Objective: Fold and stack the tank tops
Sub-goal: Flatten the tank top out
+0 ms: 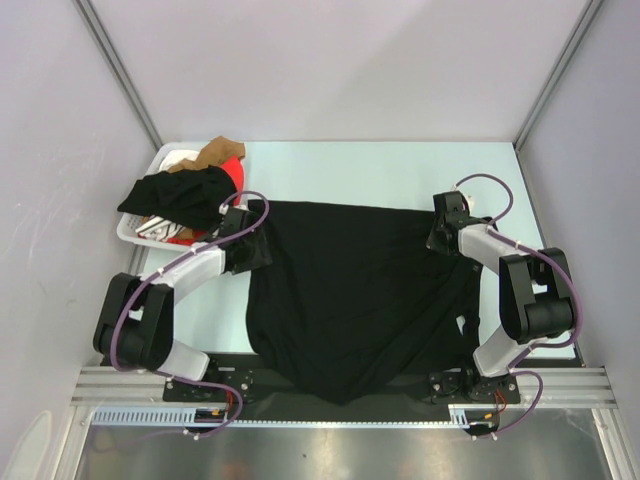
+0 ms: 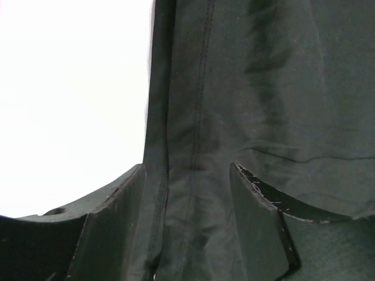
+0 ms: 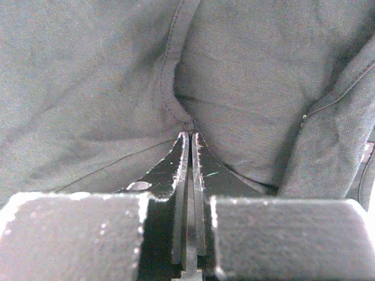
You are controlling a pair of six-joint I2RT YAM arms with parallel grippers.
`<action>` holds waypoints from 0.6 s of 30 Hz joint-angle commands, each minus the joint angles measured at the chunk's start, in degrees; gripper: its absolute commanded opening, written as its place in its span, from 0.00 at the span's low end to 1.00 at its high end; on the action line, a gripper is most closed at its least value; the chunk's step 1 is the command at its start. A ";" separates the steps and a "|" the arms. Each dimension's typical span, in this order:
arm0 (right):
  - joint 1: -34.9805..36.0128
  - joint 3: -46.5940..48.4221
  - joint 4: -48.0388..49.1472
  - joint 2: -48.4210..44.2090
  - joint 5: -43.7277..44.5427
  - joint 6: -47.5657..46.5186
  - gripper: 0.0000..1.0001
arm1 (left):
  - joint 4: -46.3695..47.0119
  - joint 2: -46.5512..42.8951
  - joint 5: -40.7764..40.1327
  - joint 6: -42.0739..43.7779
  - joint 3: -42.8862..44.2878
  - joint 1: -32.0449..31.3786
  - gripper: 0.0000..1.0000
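The large black tank top (image 1: 360, 290) lies spread on the table, its lower part hanging over the near edge. My left gripper (image 1: 258, 250) is at its upper left edge. In the left wrist view the gripper (image 2: 187, 167) is open, with the hem of the black cloth (image 2: 281, 88) running between the fingers. My right gripper (image 1: 437, 238) is at the upper right corner. In the right wrist view it (image 3: 190, 133) is shut, pinching a seam of the black cloth (image 3: 88, 88) at its tips. A bit of the red tank top (image 1: 233, 168) shows in the basket.
A white plastic basket (image 1: 163, 157) stands at the back left, holding a black garment (image 1: 180, 195), a brown one (image 1: 212, 154) and the red one. The pale table (image 1: 350, 170) is walled at the back and sides. A metal rail (image 1: 330, 385) runs along the near edge.
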 commanded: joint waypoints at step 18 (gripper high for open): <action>-0.51 -0.85 2.32 -2.77 -0.38 0.91 0.00 | 6.27 6.87 1.01 0.00 0.25 1.17 0.29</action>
